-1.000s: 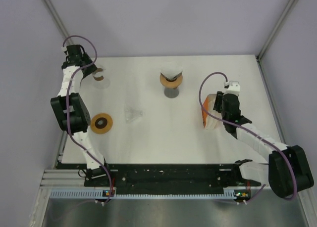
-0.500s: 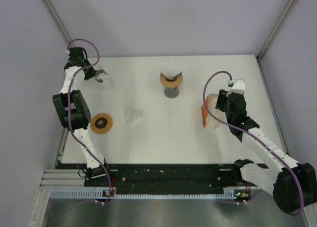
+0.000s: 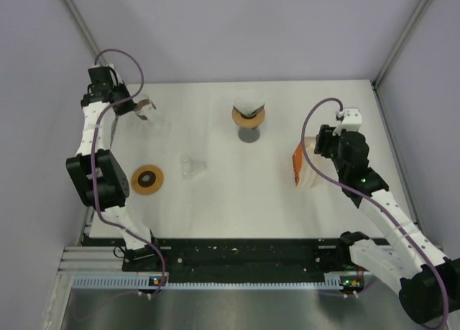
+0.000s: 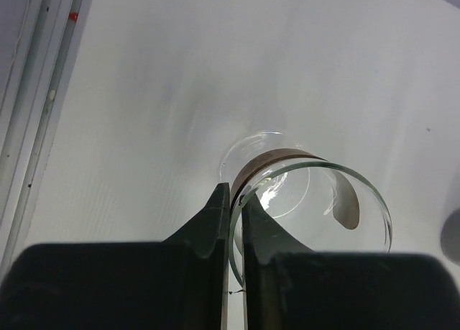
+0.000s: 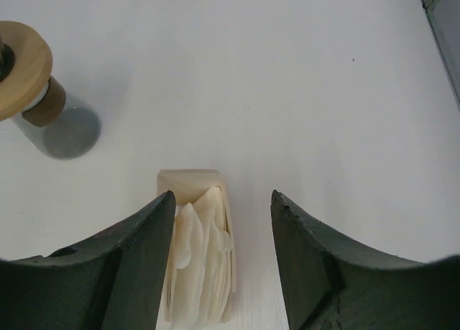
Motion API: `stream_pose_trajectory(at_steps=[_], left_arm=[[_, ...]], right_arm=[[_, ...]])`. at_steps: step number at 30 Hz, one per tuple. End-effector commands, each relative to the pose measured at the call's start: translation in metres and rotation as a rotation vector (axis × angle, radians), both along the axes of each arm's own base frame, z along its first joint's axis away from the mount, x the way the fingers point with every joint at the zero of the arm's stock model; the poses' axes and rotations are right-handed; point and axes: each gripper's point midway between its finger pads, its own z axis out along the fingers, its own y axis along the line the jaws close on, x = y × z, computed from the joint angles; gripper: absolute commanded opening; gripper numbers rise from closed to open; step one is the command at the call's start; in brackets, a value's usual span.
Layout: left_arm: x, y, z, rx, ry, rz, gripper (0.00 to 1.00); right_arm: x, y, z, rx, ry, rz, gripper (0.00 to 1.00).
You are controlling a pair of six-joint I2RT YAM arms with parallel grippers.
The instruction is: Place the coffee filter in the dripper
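Left gripper point(image 4: 236, 195) is clamped on the rim of the glass cup point(image 4: 280, 159) with a brown band, at the upper left of the top view. Right gripper point(image 5: 223, 197) hangs spread wide just above the coffee filters point(image 5: 201, 269), which are packed in an orange packet point(image 5: 188, 179) at the right.

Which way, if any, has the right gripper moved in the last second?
Yes. In the top view the right gripper has shifted right and slightly toward the far edge relative to the filter stack.
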Motion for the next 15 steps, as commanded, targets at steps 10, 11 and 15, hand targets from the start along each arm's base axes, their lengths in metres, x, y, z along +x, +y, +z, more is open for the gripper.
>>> stream_pose_trajectory(at_steps=[10,11,15], left_arm=[[-0.137,-0.198,0.128,0.132,-0.184,-0.862,0.00],[-0.148,-0.214,0.123,0.133,-0.179,-0.919,0.00],[-0.179,-0.259,0.088,0.188,-0.143,-1.094,0.00]], right_arm=[[-0.004,0.021,0.043,0.107,-0.080,0.107,0.56],[-0.006,0.021,0.043,0.109,-0.083,0.107,0.56],[-0.011,0.021,0.042,0.115,-0.084,0.110,0.57]])
